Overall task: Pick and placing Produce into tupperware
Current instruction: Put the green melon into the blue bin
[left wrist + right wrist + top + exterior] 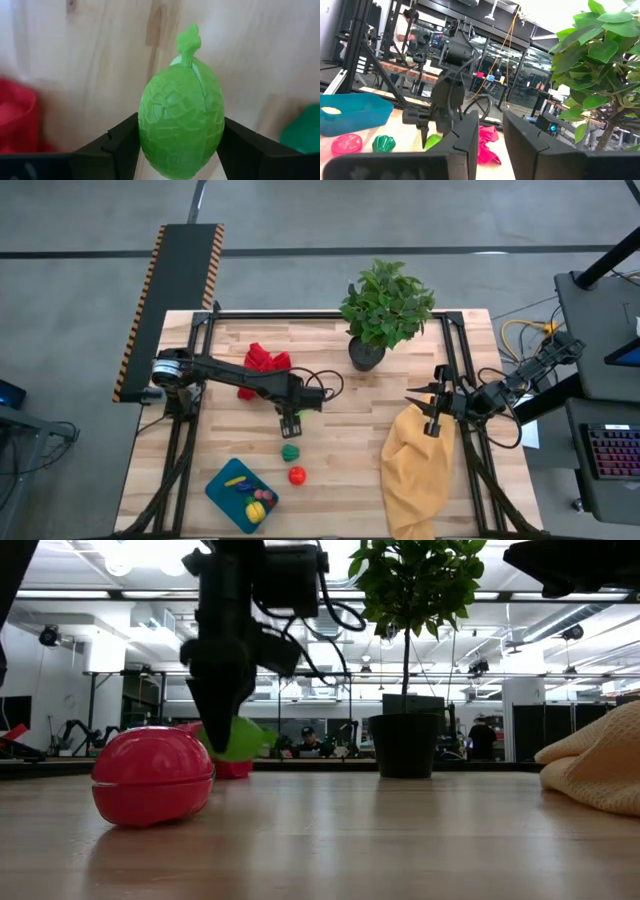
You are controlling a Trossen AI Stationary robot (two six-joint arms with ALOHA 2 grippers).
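My left gripper (290, 423) points down over the middle of the table, shut on a bright green produce piece (181, 120) with a short stem. A dark green piece (290, 451) and a red piece (297, 475) lie on the wood just nearer the table's near edge. The teal tupperware (222, 485) sits near the front left corner with yellow and purple pieces inside. My right gripper (431, 412) waits at the right side above the mustard cloth, nearly shut and holding nothing. My left gripper pinches the bright green piece by its two rounded sides (150, 137), one finger (117, 147) on each side. The fingers come from above, pointing down. The stem end (189, 40) sticks out level beyond the fingers. In the low view the piece (243, 738) seems to hang clear of the table.
A red cloth (262, 363) lies at the back left, just behind the left arm. A potted plant (385, 310) stands at the back centre. A mustard cloth (415, 470) covers the front right. Bare wood lies between the tupperware and the cloth.
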